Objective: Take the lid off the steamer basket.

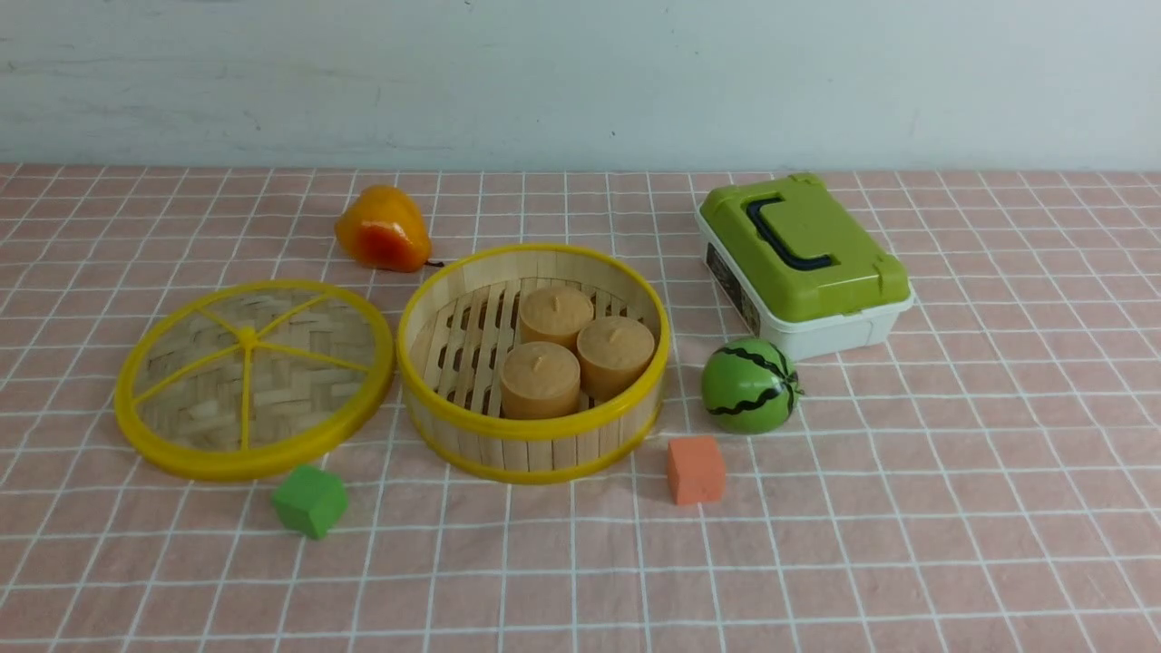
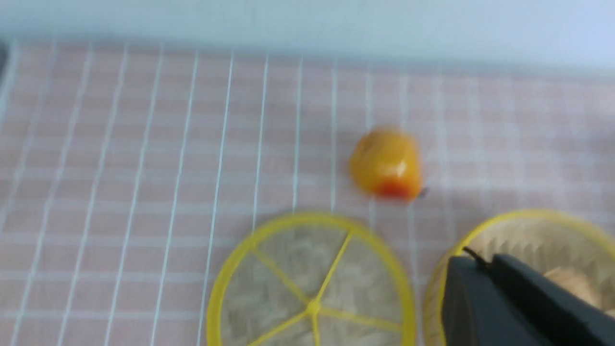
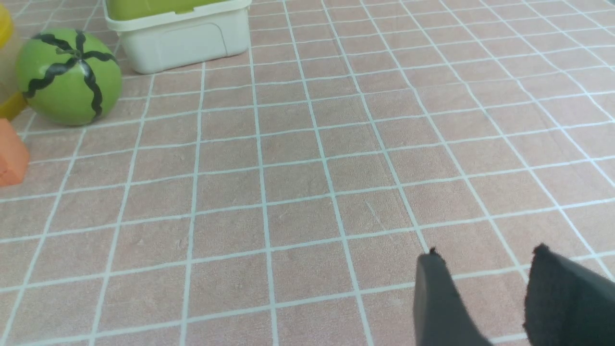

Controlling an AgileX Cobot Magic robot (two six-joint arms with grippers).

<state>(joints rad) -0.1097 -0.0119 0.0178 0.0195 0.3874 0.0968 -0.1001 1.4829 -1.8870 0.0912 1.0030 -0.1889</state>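
The lid (image 1: 254, 376), a woven bamboo disc with a yellow rim and spokes, lies flat on the cloth, left of the steamer basket (image 1: 533, 444) and just touching it. The basket is uncovered and holds three tan cylinders (image 1: 573, 349). Neither gripper shows in the front view. In the left wrist view my left gripper (image 2: 480, 262) has its fingers together, holds nothing, and is high up, short of the basket (image 2: 528, 218), with the lid (image 2: 310, 283) in view. In the right wrist view my right gripper (image 3: 487, 254) is open and empty above bare cloth.
An orange-yellow toy pepper (image 1: 383, 229) lies behind the lid. A green toy watermelon (image 1: 749, 384), an orange cube (image 1: 696, 470) and a white box with a green lid (image 1: 803, 263) are right of the basket. A green cube (image 1: 310, 501) lies in front of the lid.
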